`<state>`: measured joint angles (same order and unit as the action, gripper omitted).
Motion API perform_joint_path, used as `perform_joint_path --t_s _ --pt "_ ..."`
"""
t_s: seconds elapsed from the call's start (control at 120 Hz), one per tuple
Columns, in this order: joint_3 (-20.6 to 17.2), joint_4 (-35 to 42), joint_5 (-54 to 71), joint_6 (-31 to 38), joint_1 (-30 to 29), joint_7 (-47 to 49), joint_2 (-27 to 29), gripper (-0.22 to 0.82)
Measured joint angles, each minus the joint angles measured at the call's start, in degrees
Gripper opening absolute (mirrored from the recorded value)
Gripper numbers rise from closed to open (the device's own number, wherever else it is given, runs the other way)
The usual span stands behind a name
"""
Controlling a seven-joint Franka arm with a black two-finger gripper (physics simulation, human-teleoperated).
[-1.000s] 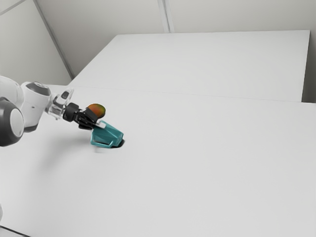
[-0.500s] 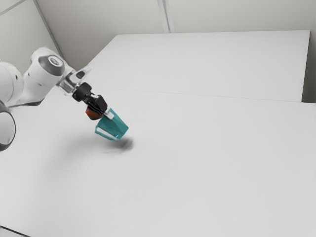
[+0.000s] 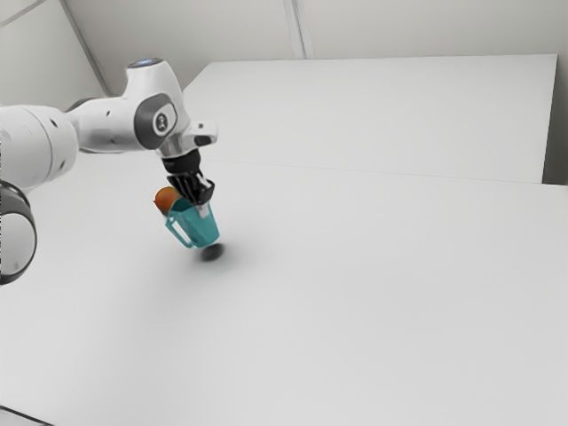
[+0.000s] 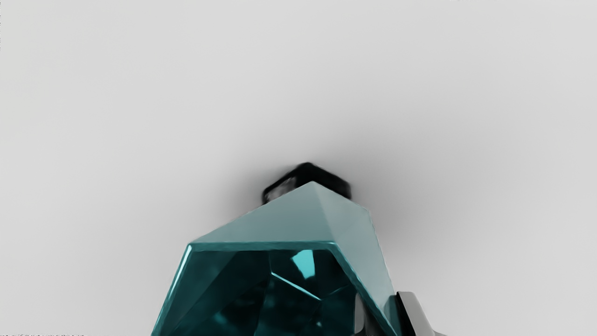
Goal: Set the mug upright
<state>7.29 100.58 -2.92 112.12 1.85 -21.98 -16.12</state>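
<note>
The teal faceted mug [image 3: 200,229] hangs a little above the table, leaning slightly, its mouth facing upward and its handle toward the exterior view's left. My gripper [image 3: 203,211] points down at the rim, shut on the mug's wall. Seen from the wrist, the gripper [image 4: 381,313] has one finger inside the mug [image 4: 280,223] and the other against the outside of the same wall. The mug's dark interior is visible, while its underside is hidden.
An orange-red fruit [image 3: 165,199] sits just behind the mug, toward the exterior view's left. The white table [image 3: 373,293] extends around them, with a dark shadow under the mug. A large white panel stands beyond the table's far side.
My hand has swung from a slanted pose to pointing nearly straight down, carrying the mug. The mug has turned from lying tilted on its side to nearly upright, and its base has left the table.
</note>
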Motion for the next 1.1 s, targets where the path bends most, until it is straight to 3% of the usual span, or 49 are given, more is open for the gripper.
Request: perform_joint_path --t_s 0.317,0.458,0.583,0.7,0.867,1.1 --pt "-0.39 0.43 1.28 2.64 0.37 8.67 -3.11 -0.17" --pt "-0.6 0.53 0.88 2.92 0.46 11.06 -3.55 0.0" --pt "-0.61 0.59 0.34 2.94 0.43 12.71 -3.31 0.25" --pt "-0.65 0.55 -0.05 2.53 0.51 13.92 -1.1 0.4" --pt "-1.09 -1.69 -0.28 -0.81 0.49 15.23 4.41 0.51" --pt "-1.22 -9.61 -0.28 -9.48 0.49 15.82 8.39 0.57"
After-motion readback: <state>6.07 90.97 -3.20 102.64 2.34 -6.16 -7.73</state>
